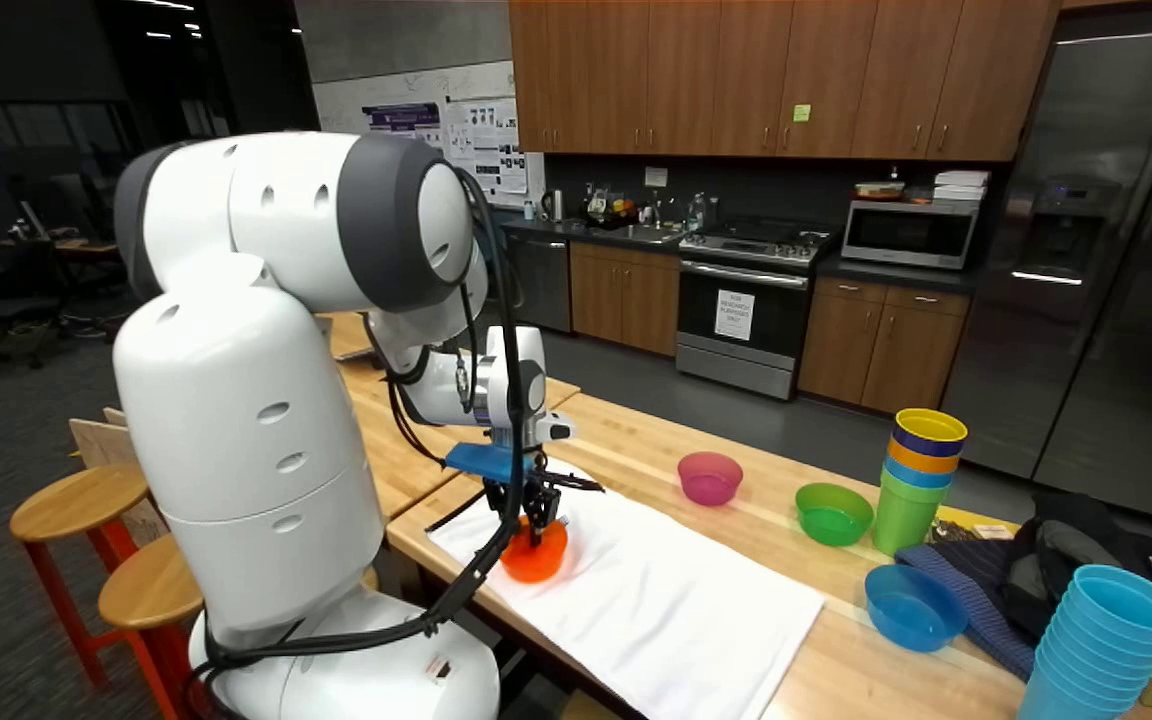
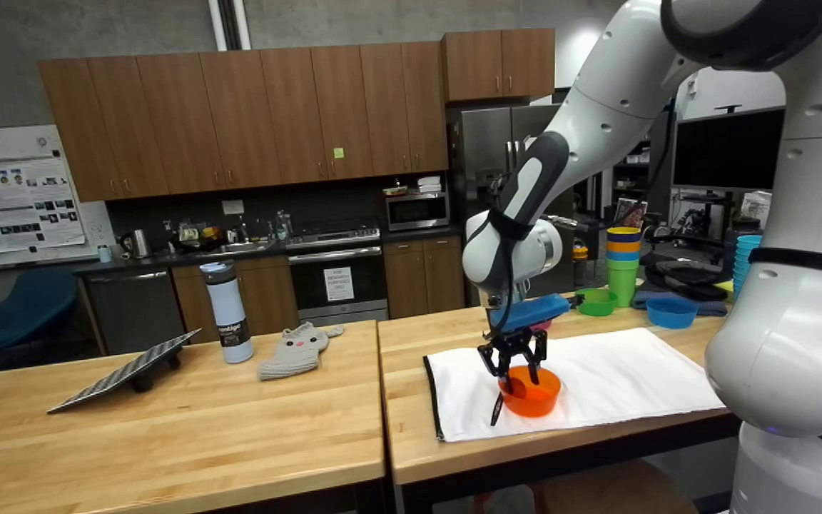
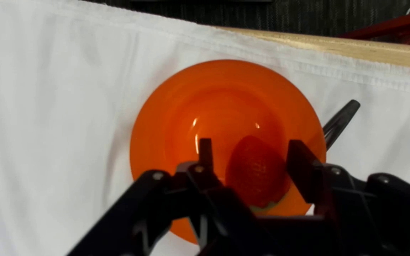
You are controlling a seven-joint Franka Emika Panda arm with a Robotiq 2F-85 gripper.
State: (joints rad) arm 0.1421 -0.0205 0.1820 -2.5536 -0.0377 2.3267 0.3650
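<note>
An orange bowl (image 3: 226,76) sits on a white cloth (image 3: 59,106) near the table's edge. Inside it lies a red strawberry-like piece (image 3: 256,174) with a greenish rim at its lower end. My gripper (image 3: 250,144) reaches down into the bowl, its jaws apart on either side of the red piece. The left finger in the wrist view stands off from it; the right finger (image 3: 303,167) overlaps its side, and I cannot tell whether they touch. In both exterior views the gripper (image 2: 520,382) is inside the bowl (image 1: 536,560). A dark handle-like thing (image 3: 340,122) lies beside the bowl.
Farther along the table stand a pink bowl (image 1: 709,480), a green bowl (image 1: 833,518), a blue bowl (image 1: 914,608) and stacked coloured cups (image 1: 911,490). A bottle (image 2: 229,318) and a grey knitted thing (image 2: 300,350) rest on the adjoining table. The table edge (image 3: 333,48) runs close to the bowl.
</note>
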